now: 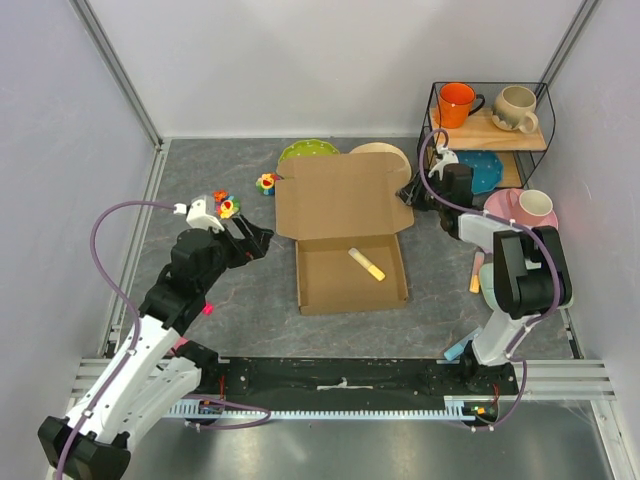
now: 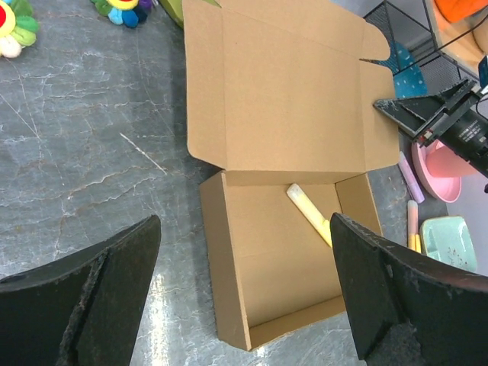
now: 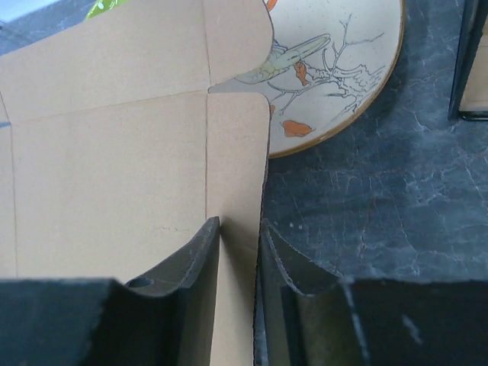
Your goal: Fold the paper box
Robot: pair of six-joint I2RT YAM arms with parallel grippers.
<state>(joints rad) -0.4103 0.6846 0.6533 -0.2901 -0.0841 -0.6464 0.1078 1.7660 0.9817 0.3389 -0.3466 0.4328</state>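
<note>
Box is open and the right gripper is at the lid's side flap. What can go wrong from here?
1. A yellow marker lies in the tray of the box. Closing the lid would likely trap it inside.
2. The right gripper works only on the narrow side flap, which may bend or slip instead of lifting the lid.
3. The lid overlaps a painted plate, and the left gripper is open and off the box, so the box could slide and nudge the plate.

We see bright, even, diffuse light from above in all views; shadows are soft and short. A pale sheen lies on the worktop (image 2: 164, 305) at lower centre of the left wrist view. The dark fingers (image 3: 183, 305) of the right tool (image 3: 240, 232) look soft.
</note>
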